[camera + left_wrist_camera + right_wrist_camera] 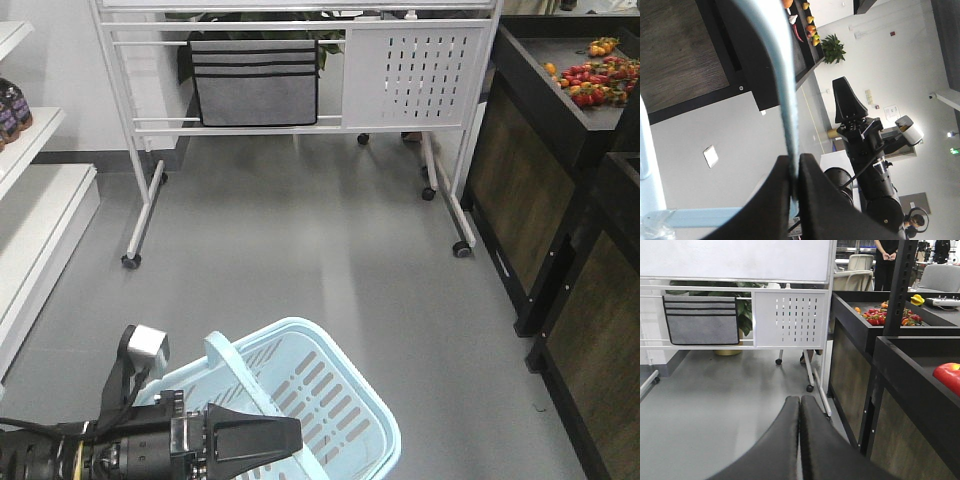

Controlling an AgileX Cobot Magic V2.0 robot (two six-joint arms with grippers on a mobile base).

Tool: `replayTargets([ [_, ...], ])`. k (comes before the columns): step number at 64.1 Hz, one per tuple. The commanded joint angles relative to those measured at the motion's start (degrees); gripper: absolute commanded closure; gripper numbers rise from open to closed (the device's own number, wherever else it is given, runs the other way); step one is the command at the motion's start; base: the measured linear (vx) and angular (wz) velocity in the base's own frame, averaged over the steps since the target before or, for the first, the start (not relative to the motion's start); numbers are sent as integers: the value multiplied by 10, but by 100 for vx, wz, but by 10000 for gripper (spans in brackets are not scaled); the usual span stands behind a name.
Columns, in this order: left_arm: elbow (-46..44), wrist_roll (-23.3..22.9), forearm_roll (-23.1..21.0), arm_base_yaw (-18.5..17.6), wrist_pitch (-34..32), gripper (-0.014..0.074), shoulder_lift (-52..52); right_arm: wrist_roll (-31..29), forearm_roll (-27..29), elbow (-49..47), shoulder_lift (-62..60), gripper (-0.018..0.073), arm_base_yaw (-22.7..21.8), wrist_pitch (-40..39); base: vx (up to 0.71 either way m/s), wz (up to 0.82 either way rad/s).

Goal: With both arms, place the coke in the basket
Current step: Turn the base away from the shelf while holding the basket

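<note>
Light blue plastic basket [352,372] hangs above the grey floor [300,230], low in the front view, with its slotted walls open to the camera and its hoop handle [235,375] raised over its near-left side. The left claw [296,438] reaches in at that near-left side and is closed on the handle. In the left wrist view the pale blue bar runs straight down between the two black fingers [815,200], which pinch it with no gap showing. A silver module [148,345] sits on the left arm just left of the basket. Past the handle in that wrist view, the right arm [867,165] stands well apart from the basket. The right claw [799,407] has its fingers pressed flat together, with nothing between them.

Far beyond the basket stands a white wheeled rack [735,260] with a grey fabric pocket [255,85] and a perforated panel [415,75]. Right of the basket is a black counter [545,95] carrying red and orange produce [598,75]. Left of the basket is a white shelf [40,200] with dark bottles [10,110]
</note>
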Motion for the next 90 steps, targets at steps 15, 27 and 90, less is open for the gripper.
replayTargets([
  [15,-9,5,-26,-4,-136,603,-20,-2,-2,5,-7,569,-2,-44,9,-7],
  [27,-9,5,-26,-4,-136,603,-20,-2,-2,5,-7,569,-2,-44,12,-6],
  [90,-9,5,-26,-4,-136,603,-20,-2,-2,5,-7,569,-2,-44,18,0],
])
